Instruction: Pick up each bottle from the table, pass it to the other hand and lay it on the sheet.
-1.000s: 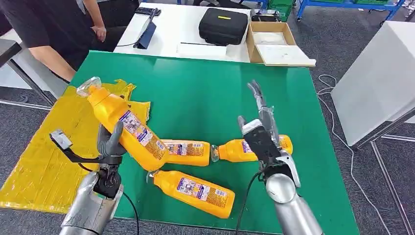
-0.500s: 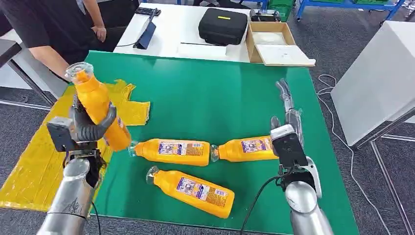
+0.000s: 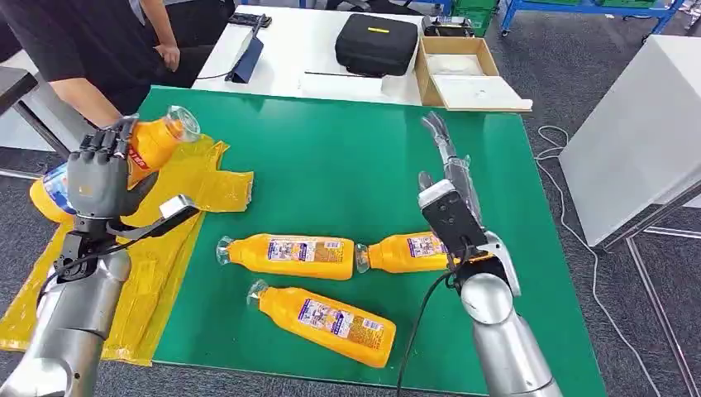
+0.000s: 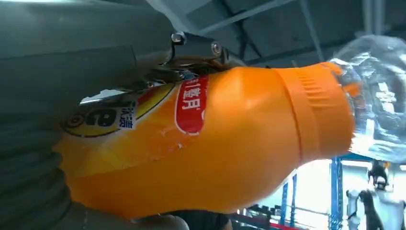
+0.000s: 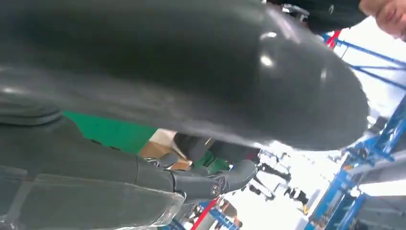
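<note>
Head view: left robot hand (image 3: 99, 172) grips an orange bottle (image 3: 136, 149) over the yellow sheet (image 3: 178, 186), right robot hand (image 3: 450, 178) open; nothing laid down yet, three bottles (image 3: 285, 255) left on the surface (image 3: 347, 157).

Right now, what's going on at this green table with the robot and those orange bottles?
The robot's left hand grips one orange bottle, raised and tilted over the yellow sheet at the table's left edge. Its right hand is open, fingers stretched out above the table. Three more bottles lie on the green top: one in the middle, one by the right arm, one nearest the robot. A person stands at the far left corner.
</note>
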`<move>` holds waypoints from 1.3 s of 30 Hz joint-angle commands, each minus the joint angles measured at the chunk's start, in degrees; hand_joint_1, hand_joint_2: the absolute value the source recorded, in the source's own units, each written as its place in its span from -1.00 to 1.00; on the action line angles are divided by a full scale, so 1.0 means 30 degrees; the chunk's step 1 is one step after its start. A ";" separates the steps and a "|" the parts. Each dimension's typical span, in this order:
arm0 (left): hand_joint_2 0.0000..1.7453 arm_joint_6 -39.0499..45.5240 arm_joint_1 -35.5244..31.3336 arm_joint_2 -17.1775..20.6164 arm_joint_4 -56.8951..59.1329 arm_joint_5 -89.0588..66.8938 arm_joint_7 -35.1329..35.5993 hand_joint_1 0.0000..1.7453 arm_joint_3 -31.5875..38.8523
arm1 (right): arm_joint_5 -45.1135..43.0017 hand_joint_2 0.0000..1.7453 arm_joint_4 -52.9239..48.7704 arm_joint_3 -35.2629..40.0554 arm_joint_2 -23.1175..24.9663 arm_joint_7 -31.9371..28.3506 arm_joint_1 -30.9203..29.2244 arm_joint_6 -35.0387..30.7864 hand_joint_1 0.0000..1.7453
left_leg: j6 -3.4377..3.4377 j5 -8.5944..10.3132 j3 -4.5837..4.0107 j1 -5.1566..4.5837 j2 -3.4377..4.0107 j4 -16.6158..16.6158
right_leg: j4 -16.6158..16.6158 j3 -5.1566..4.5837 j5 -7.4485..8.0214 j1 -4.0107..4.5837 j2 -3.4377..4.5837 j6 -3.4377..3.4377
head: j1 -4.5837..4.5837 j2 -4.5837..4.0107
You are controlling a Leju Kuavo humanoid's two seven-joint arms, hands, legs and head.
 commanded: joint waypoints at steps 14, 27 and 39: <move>1.00 0.0081 -0.1720 0.1279 0.4956 -0.4682 0.9401 1.00 -1.2401 | -0.0674 -1.00 0.3266 0.2895 -0.0467 -0.0864 -0.0951 0.0293 -1.00 | -0.0071 0.0011 0.0035 0.0009 -0.0103 -0.0012 | -0.0018 0.0041 -0.0021 0.0012 -0.0103 -0.0039 | -0.0007 0.0000; 1.00 0.0081 -0.0722 0.0560 0.5696 -0.4682 1.0265 1.00 -1.3612 | -0.0921 -1.00 0.4779 0.3776 -0.0273 -0.1177 -0.1999 0.0638 -1.00 | -0.0081 -0.0011 0.0014 0.0008 0.0029 0.0009 | 0.0004 0.0025 -0.0004 -0.0051 -0.0002 -0.0043 | 0.0000 0.0000; -1.00 0.0081 -0.1249 -0.0286 0.8443 -0.4682 1.0798 -1.00 -1.2314 | -0.1077 -1.00 0.4975 0.4209 -0.0136 -0.1257 -0.1844 0.0805 -1.00 | -0.0082 -0.0005 0.0012 0.0001 0.0039 0.0004 | 0.0011 0.0020 0.0001 -0.0057 0.0017 -0.0041 | 0.0000 0.0000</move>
